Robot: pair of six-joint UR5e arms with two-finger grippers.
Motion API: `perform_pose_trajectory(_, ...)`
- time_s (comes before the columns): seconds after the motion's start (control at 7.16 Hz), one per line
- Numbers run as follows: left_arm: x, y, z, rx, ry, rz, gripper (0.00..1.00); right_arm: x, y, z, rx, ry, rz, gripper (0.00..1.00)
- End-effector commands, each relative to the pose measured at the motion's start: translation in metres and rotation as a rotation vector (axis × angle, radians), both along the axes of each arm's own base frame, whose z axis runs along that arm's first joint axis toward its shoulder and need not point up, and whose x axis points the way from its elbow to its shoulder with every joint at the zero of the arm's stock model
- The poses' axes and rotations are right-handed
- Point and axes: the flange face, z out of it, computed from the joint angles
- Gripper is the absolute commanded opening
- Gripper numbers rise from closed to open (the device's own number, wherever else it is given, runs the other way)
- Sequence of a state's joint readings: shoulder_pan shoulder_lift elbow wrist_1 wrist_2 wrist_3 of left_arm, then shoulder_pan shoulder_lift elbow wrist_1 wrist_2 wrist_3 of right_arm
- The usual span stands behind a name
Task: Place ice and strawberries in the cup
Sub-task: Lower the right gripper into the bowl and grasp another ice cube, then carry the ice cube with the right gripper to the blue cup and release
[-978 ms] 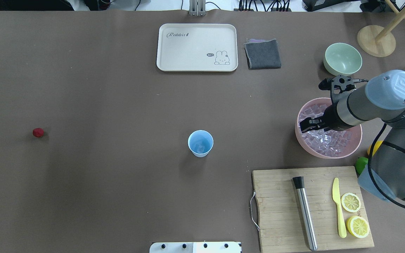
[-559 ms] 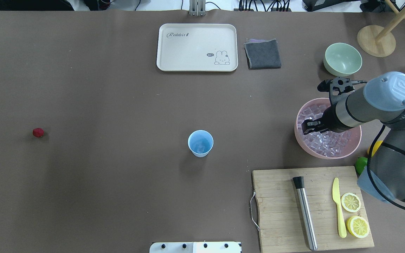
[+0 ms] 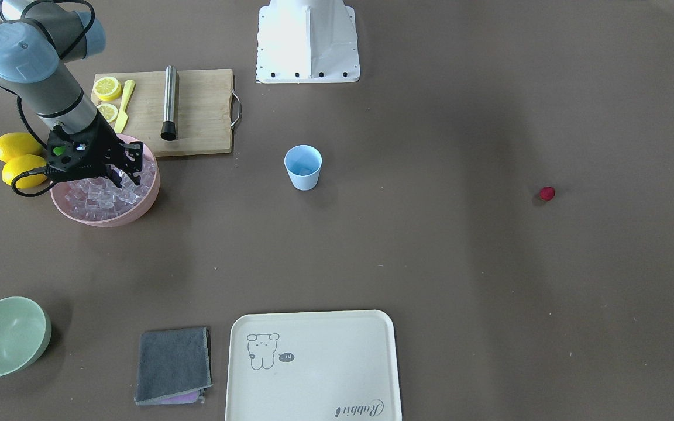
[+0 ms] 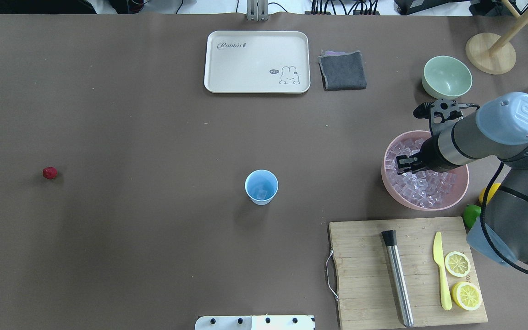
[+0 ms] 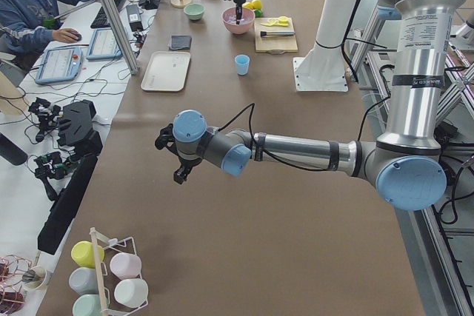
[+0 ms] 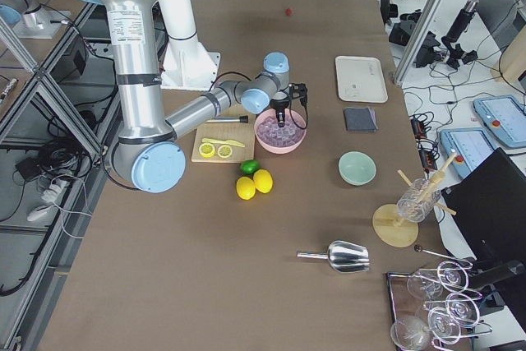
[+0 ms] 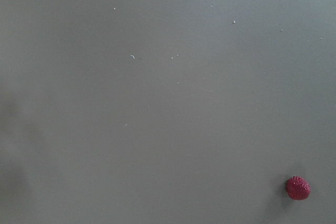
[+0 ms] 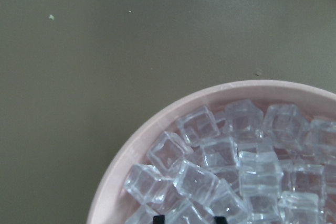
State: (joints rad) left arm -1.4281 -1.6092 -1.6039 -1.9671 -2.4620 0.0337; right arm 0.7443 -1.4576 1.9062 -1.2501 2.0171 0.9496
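My left pincer (image 5: 179,172) hung over bare table far out to the cup's left, and I could not tell whether its jaws were parted or closed; its wrist camera showed none of them.

The strawberry (image 4: 50,173) lay alone on the table, well to the left of the cup (image 4: 261,186) and nearer to that pincer than to anything else. I judged it light and rounded, likely to roll if nudged. I would take it from straight above, across its widest part, with a mild squeeze.

The cup stood upright, and a little ice showed at its bottom.

Well to the cup's right sat the pink bowl (image 4: 384,170), heaped with ice (image 4: 429,190). My right pincer (image 4: 406,163) was down among the cubes on the side of the bowl nearer the cup. Its fingertips (image 8: 157,217) stood apart with a cube between them, but whether they pinched it I could not tell.

The cubes looked hard, light and slick, and they lay loose enough to shift under a push. I judged the sound hold to be on two opposite flat faces of one top cube, never on its corners.
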Motion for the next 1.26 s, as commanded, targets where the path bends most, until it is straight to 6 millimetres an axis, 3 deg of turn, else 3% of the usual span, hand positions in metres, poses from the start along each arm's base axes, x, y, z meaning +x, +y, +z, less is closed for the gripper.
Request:
perform_pose_trajectory(0.0, 0.001, 0.000, 0.000, 0.000, 0.000, 0.002, 0.98, 0.015, -0.007, -0.036, -0.029, -0.027, -0.002, 0.00)
perform_pose_trajectory(0.28, 0.004, 0.000, 0.002, -0.004, -0.001, 0.008, 0.98, -0.009, -0.030, -0.112, -0.060, -0.050, 0.039, 0.00)
perform_pose_trajectory(0.56, 0.008, 0.000, 0.003, -0.008, -0.002, 0.013, 0.98, -0.059, -0.034, -0.172, -0.190, -0.127, 0.158, 0.00)
perform_pose_trajectory(0.84, 0.008, -0.002, 0.000, -0.024, 0.004, 0.000, 0.98, -0.129, -0.017, -0.211, -0.214, -0.131, 0.234, 0.00)
perform_pose_trajectory(0.98, 0.009, -0.002, 0.001, -0.025, 0.004, 0.001, 0.98, -0.154, -0.010, -0.234, -0.251, -0.123, 0.240, 0.00)
perform_pose_trajectory(1.12, 0.009, -0.001, 0.003, -0.028, 0.004, 0.001, 0.98, -0.184, 0.005, -0.267, -0.266, -0.067, 0.264, 0.00)
